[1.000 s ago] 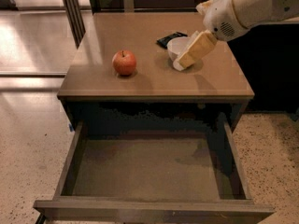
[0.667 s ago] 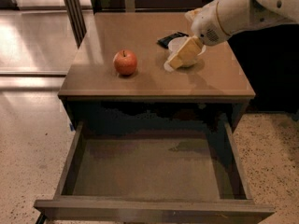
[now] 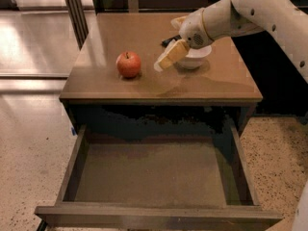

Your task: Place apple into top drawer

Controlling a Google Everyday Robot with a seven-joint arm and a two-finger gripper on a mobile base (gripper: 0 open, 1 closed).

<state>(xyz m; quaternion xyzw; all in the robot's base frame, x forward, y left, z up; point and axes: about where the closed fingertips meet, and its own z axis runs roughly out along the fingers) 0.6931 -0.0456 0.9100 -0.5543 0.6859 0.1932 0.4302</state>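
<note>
The red-orange apple (image 3: 128,64) sits on the cabinet top (image 3: 120,32), left of centre. The top drawer (image 3: 154,215) below is pulled fully out and nothing lies on its bottom. My gripper (image 3: 169,41) hovers just above the cabinet top, a short way right of the apple and not touching it. It is open and holds nothing, with one tan finger (image 3: 172,56) pointing down and left toward the apple. The white arm reaches in from the upper right.
A white bowl (image 3: 196,59) stands on the cabinet top right behind the gripper. A small dark object (image 3: 169,41) lies next to it, mostly hidden. A dark metal post (image 3: 74,11) stands at the back left over a shiny floor.
The gripper has moved left across the cabinet top, off the bowl and closer to the apple. The apple and the drawer have not moved.
</note>
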